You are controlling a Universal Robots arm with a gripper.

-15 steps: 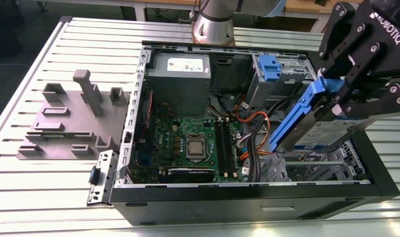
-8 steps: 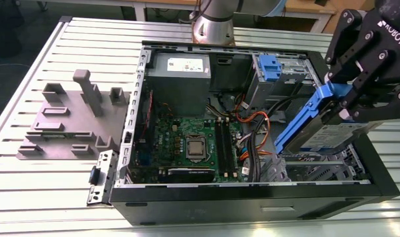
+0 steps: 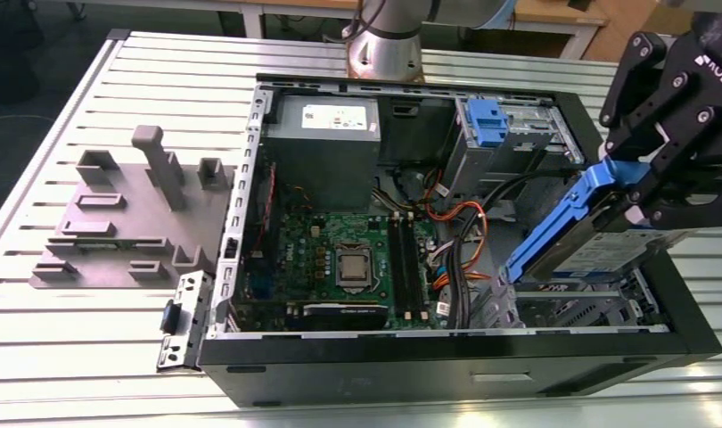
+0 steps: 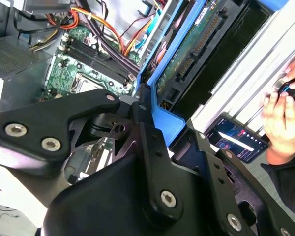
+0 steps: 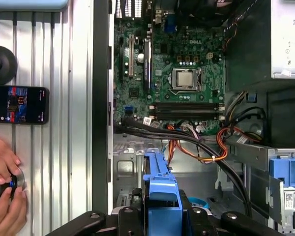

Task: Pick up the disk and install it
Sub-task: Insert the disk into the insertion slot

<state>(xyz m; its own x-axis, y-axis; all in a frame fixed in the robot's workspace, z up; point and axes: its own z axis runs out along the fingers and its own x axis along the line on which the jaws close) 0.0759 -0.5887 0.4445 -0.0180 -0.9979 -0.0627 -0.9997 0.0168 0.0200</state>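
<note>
The disk (image 3: 581, 245) is a silver drive in a blue plastic carrier. It hangs tilted, one end up, over the drive bay (image 3: 575, 299) at the open computer case's corner on the exterior view's right. My black gripper (image 3: 637, 192) is shut on the carrier's upper end. In the second wrist view the disk's green circuit-board underside (image 4: 187, 49) faces the camera, and the gripper (image 4: 150, 115) clamps the blue frame. The first wrist view shows the carrier's blue end (image 5: 160, 179) between the fingers (image 5: 132, 211), above the metal bay floor.
The case (image 3: 456, 361) holds a motherboard (image 3: 337, 259), a grey power-supply box (image 3: 325, 120), orange and black cables (image 3: 463, 241) beside the bay, and a smaller blue bracket (image 3: 486, 120). A grey fixture (image 3: 123, 214) sits on the slatted table. A person's hands (image 5: 2, 182) and a phone (image 5: 17, 104) lie beside the case.
</note>
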